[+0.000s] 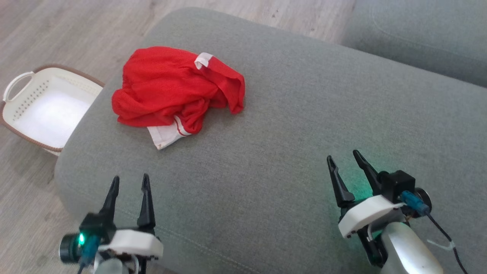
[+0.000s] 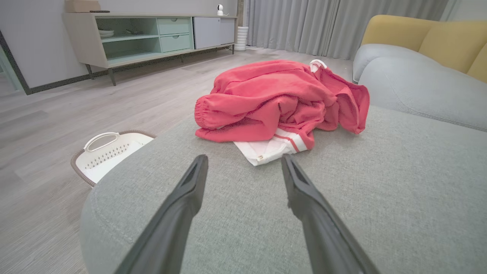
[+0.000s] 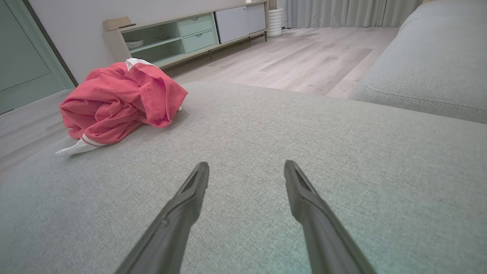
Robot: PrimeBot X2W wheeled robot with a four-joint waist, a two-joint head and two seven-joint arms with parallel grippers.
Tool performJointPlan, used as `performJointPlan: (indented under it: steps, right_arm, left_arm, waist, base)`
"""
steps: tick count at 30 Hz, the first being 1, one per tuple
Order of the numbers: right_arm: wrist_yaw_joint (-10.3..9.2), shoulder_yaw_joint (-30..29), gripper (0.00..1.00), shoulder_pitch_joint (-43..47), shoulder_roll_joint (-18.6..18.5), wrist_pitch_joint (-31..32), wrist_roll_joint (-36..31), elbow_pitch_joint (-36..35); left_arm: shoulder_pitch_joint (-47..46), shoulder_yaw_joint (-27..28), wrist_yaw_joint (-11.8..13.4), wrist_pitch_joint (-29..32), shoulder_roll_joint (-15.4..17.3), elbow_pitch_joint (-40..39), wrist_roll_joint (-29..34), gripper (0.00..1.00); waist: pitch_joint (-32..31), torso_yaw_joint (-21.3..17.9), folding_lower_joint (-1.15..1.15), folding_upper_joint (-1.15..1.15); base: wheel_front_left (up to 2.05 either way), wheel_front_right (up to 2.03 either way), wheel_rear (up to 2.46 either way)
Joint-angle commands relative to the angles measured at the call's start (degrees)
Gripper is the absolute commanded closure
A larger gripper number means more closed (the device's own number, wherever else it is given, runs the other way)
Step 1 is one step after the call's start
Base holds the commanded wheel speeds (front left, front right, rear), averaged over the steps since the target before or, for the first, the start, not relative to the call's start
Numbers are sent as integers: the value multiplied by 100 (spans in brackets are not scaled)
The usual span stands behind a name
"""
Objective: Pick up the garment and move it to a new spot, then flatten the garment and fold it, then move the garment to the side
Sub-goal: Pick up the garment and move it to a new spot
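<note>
On the grey cushion, a crumpled red garment lies near the left edge, untouched.
Both the left gripper and right gripper hover with jaws apart and empty; a grab at 1 loose layer could drag the heap off toward the basket.

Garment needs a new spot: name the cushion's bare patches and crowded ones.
Bare: the grey cushion from the red garment across to the right claw, and the strip between garment and left claw. Crowded: the left end, where the garment lies near the basket.
</note>
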Motion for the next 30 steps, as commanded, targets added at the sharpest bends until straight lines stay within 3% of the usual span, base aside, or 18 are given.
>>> performJointPlan:
  steps: [1, 6, 15, 27, 30]
  right_arm:
    - [-4, 176, 0, -250, 14, -78, 32, -197]
    - [-4, 173, 0, -262, -120, -78, 91, -290]
    - [-4, 159, 0, -264, -388, -78, 136, -530]
    - [-4, 154, 0, -504, -706, -78, 258, -620]
    - [-4, 123, 0, -498, -713, -78, 286, -616]
  left_arm:
    - [-401, 237, -60, -71, 26, -181, 70, 0]
    - [-1136, 257, -270, -71, 162, -46, 170, 0]
    - [-3103, -40, -475, 148, 833, 1319, 19, 0]
    - [-4305, -858, -491, 1084, 1541, 2742, -676, 0]
    - [-4390, -861, -319, 1214, 1612, 3072, -642, 0]
  waist:
    - [95, -66, 0, 0]
    - [321, -239, 0, 0]
    - [819, -807, 0, 0]
    - [1457, -1607, 0, 0]
    - [1502, -1710, 0, 0]
  base:
    - [0, 0, 0]
    - [0, 0, 0]
    - [0, 0, 0]
    - [0, 0, 0]
    - [0, 0, 0]
